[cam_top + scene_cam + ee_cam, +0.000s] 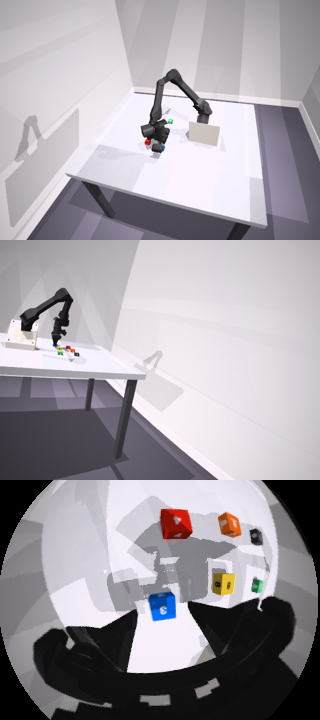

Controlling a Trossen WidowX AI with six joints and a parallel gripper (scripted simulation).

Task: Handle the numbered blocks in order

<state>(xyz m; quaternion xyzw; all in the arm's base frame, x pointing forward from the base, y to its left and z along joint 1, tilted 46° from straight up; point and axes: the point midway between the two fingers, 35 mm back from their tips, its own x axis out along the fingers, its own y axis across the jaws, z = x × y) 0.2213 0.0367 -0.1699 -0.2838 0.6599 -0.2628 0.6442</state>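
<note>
My gripper (pixel 163 608) (pixel 55 344) is open, with its fingertips low on either side of the blue block. The blue block (pixel 162 607) (pixel 163 148) shows a 3 and sits on the table, with gaps to both fingers in the wrist view. The red block (pixel 175 525) (pixel 147 142) (pixel 68 347) appears to show a 4. The yellow block (pixel 223 584) (pixel 59 348) has a digit that looks like 8 or 6. Digits on the orange block (pixel 229 525) (pixel 72 350), black block (pixel 256 537) (pixel 76 354) and green block (pixel 257 585) (pixel 170 121) (pixel 60 353) are unclear.
A pale upright panel (pixel 204 133) stands on the table in front of the arm's base. The red and yellow blocks are the nearest neighbours of the blue one. The orange, black and green blocks lie farther off. The table edge (pixel 165 198) is well away.
</note>
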